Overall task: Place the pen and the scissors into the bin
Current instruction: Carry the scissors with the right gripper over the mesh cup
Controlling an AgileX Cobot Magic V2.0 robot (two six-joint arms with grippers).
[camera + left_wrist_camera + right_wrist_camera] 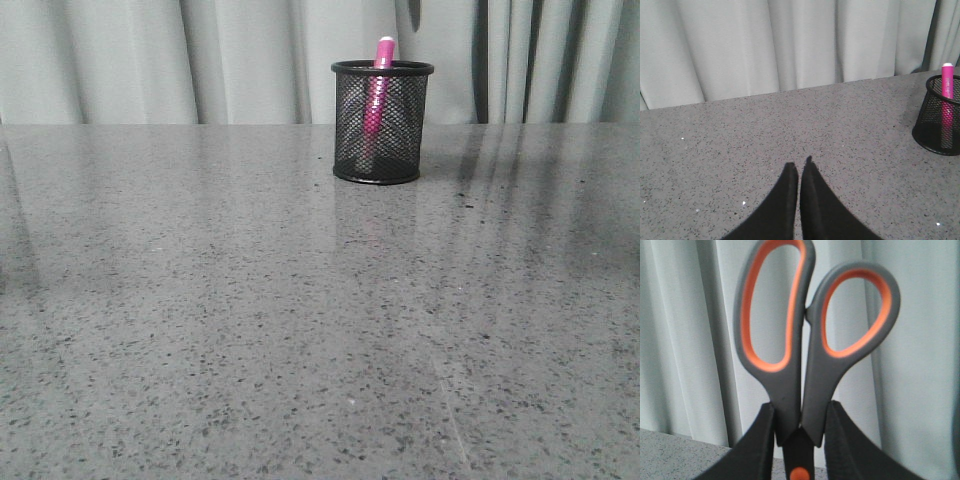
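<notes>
My right end effector [799, 440] is clamped on the scissors [810, 340] just below the handles, near the orange pivot dot, so the grey loops stand above the fingers [752, 445] against the curtain [680, 340] and the blades hang beneath, their tip just showing at the top edge of the front view. My left end effector [799, 172] hangs over bare counter [715, 150] with its fingers together and nothing between them. In the front view the bin [382, 122] stands at upper centre of the frame near the counter's far edge, and the pen [378, 95] is already inside, upright and leaning on the rim, its whitish cap poking just above it. So half the task looks done; what remains, I judge, is to carry the scissors to the bin and lower them in, blades first. Neither arm shows in the front view, but the tip of the scissors does, just above the right part of the bin. To do it well I should centre the blade tips over the open part of the mouth, away from the pen, keep the scissors near vertical, and descend slowly so the tips do not catch the rim or the mesh. The bin looks light, so a sideways knock could tip it. I would let go only once the blades are well inside.
</notes>
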